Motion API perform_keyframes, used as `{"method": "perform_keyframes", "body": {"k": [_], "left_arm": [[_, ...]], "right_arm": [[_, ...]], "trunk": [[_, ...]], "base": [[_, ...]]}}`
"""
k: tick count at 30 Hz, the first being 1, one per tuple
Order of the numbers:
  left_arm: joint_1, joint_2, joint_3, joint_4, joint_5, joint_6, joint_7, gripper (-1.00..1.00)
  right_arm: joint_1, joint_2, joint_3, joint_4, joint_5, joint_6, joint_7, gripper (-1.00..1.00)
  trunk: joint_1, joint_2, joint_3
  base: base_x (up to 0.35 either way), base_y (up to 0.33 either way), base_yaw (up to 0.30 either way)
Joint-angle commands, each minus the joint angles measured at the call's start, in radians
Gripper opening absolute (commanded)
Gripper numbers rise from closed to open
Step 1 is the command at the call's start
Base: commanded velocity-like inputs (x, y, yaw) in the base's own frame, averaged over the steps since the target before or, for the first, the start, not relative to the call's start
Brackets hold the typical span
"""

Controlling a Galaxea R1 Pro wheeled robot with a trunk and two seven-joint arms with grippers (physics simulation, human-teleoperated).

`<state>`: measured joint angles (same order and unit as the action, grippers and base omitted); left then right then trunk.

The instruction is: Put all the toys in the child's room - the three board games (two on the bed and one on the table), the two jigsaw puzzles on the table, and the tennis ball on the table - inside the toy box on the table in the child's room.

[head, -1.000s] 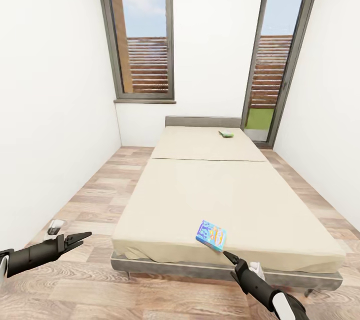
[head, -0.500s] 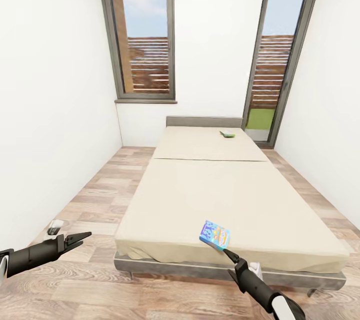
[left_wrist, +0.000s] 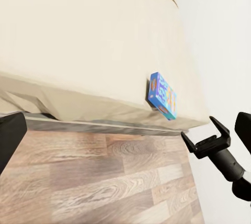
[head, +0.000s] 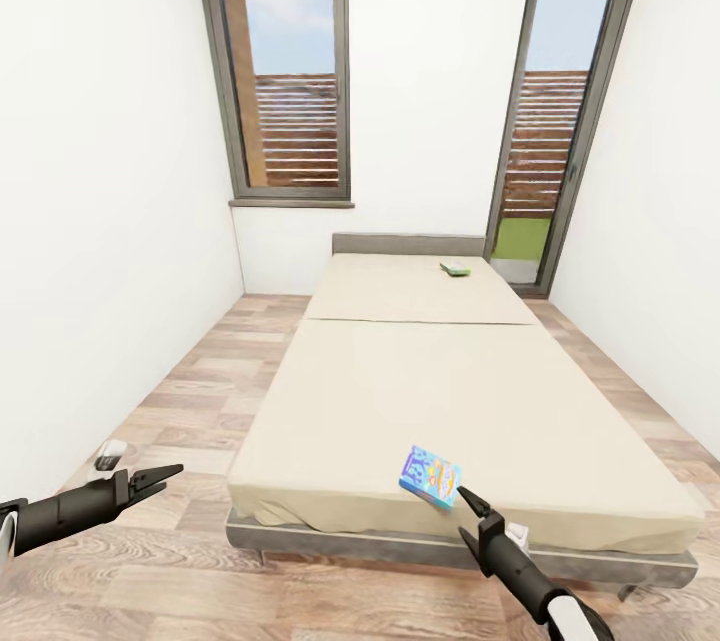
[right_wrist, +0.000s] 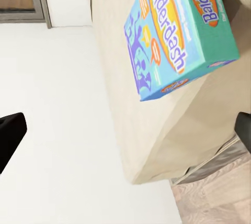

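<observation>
Facing the bed (head: 440, 391) lengthwise, blue Balderdash box at its near edge.

The bed's long axis runs away from me; a white-and-green game box (head: 455, 268) lies far, near the headboard. The Balderdash box (head: 429, 477) lies flat, skewed, near right. My right gripper (head: 466, 499) sits just beside it, fingers spread, empty; my left gripper (head: 160, 476), spread, hangs over floor.

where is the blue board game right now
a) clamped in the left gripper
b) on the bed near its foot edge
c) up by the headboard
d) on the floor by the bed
b: the blue board game lies on the bed near its foot edge, just ahead of the open right gripper, which has not closed on it.
</observation>
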<state>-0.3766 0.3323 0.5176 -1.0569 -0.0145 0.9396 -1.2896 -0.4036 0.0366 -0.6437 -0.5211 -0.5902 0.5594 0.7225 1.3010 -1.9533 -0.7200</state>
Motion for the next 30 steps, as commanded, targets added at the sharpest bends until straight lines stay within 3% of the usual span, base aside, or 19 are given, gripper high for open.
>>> {"method": "perform_keyframes", "body": {"k": [1, 9, 30], "left_arm": [[-0.001, 0.000, 0.001, 0.000, -0.001, 0.010, -0.005, 1.00], [-0.001, 0.000, 0.002, 0.000, -0.001, 0.010, -0.005, 1.00], [-0.001, 0.001, 0.004, 0.000, 0.001, 0.010, -0.005, 1.00]], "right_arm": [[0.000, 0.000, -0.005, 0.000, -0.007, 0.007, 0.001, 1.00], [0.002, -0.001, -0.006, 0.000, -0.025, 0.007, 0.002, 1.00], [0.003, -0.007, -0.008, 0.000, -0.025, 0.003, -0.006, 1.00]], "trunk": [[0.000, 0.000, -0.001], [0.000, 0.000, -0.001], [0.000, 0.000, -0.001]], "base": [[0.017, 0.000, 0.000], [0.004, 0.000, 0.000], [0.035, -0.025, 0.000]]}}
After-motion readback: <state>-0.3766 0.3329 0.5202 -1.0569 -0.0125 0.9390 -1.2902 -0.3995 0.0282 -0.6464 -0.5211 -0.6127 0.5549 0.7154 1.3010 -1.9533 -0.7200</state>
